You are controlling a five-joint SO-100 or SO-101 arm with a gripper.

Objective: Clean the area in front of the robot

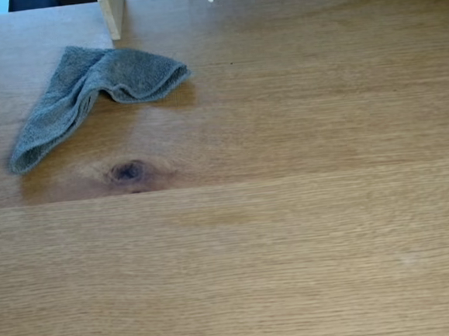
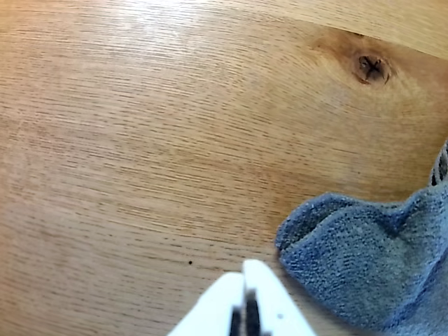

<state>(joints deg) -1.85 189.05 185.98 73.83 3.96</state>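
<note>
In the wrist view the white gripper (image 2: 244, 269) hangs above the oak tabletop (image 2: 140, 140), its pointed jaws pressed together and holding nothing. Just beside its tip lies a crumpled grey terry cloth (image 2: 364, 266), apart from it. Farther off sits a dark knot (image 2: 371, 68). In the fixed view the cloth (image 1: 86, 93) lies near a pale wooden post (image 1: 111, 13).
</note>
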